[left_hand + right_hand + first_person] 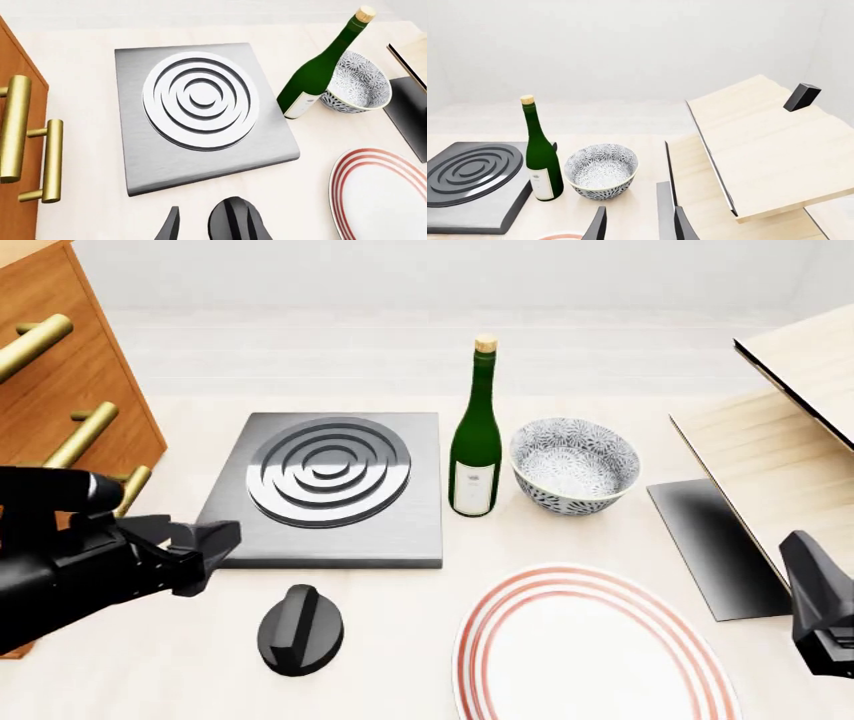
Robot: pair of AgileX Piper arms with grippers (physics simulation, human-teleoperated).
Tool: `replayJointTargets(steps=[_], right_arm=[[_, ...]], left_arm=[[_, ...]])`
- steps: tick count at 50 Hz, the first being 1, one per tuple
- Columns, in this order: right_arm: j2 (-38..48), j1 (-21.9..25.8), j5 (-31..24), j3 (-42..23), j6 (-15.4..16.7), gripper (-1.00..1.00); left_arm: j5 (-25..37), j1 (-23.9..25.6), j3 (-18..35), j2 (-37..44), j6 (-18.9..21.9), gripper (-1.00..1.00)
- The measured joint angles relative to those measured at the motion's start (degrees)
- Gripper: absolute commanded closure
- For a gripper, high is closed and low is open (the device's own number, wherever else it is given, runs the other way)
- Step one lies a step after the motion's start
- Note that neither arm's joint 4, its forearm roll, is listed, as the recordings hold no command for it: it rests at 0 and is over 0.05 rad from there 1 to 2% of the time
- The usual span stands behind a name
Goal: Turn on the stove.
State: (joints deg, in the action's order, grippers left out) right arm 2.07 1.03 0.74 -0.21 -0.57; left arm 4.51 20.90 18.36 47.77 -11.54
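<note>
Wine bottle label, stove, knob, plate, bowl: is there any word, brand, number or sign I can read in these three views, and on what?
None can be read.
wine bottle: its white label shows only faint marks, too small and blurred to read.
stove, knob, plate, bowl: no lettering visible, only pattern or rings.

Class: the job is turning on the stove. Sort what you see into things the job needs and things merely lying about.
Needed: stove; knob; left claw.

Lying about: green bottle; patterned bowl; red-ringed plate; wooden cabinet.
</note>
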Motion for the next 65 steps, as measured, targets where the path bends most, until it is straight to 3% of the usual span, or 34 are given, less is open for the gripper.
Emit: replayJointTargets(steps=[17,65], right_arm=[[0.79,0.22,0.42,0.01,0.37,-1.0],[4.59,1.64,2.51,0.07,-0.31,-1.0]], left_arm=[[0.13,2.48,3.21,8.07,1.21,-1.0],[-11.1,7.86,5.52,28.39,2.35,-1.0]])
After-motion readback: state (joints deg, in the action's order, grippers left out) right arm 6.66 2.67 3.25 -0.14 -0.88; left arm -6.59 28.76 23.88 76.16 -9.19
